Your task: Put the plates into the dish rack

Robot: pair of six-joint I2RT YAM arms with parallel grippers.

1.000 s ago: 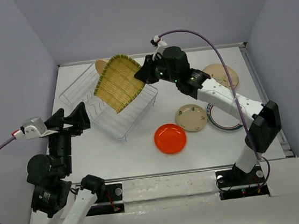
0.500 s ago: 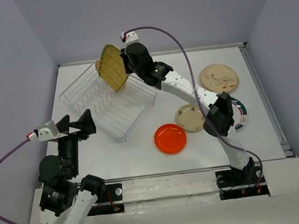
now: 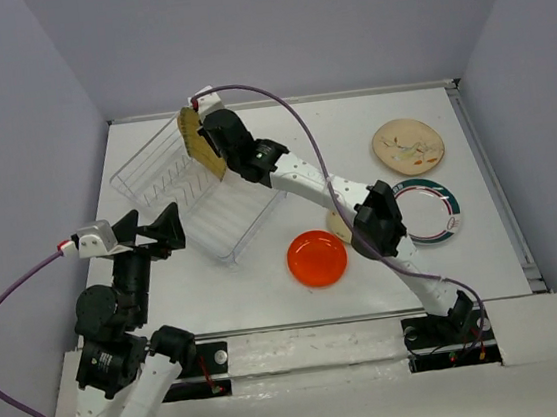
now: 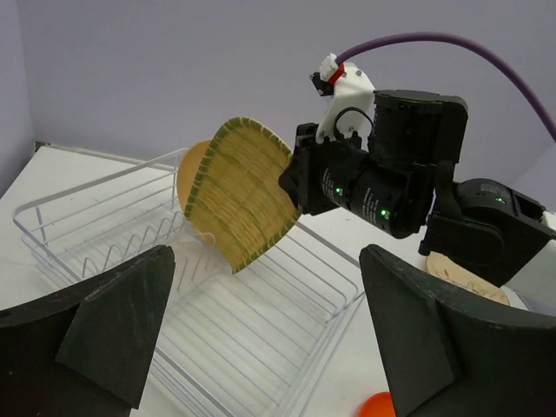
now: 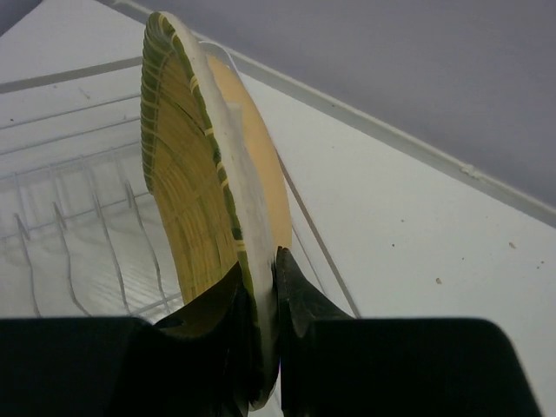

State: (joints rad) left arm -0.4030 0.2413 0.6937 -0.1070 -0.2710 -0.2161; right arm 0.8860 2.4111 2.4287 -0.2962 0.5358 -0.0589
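My right gripper [image 3: 212,140] is shut on the edge of the yellow-olive ribbed plate [image 3: 196,141]. It holds the plate on edge over the far end of the white wire dish rack [image 3: 143,166]. In the right wrist view the fingers [image 5: 261,278] pinch the plate's rim [image 5: 187,200], and the peach plate [image 5: 261,187] stands right behind it in the rack [image 5: 69,200]. The left wrist view shows the ribbed plate [image 4: 241,195], the peach plate [image 4: 193,169] and the rack [image 4: 347,287]. My left gripper [image 3: 150,231] is open and empty, near the rack's left side.
The red-orange plate [image 3: 316,257] lies in front of the rack. The small beige plate [image 3: 339,224] is partly hidden by the right arm. The green-red rimmed white plate [image 3: 425,210] and the cream painted plate [image 3: 408,145] lie at the right.
My right arm has swung the ribbed plate left and turned it from tilted flat to on edge, over the rack's far end. The left arm shifted slightly.
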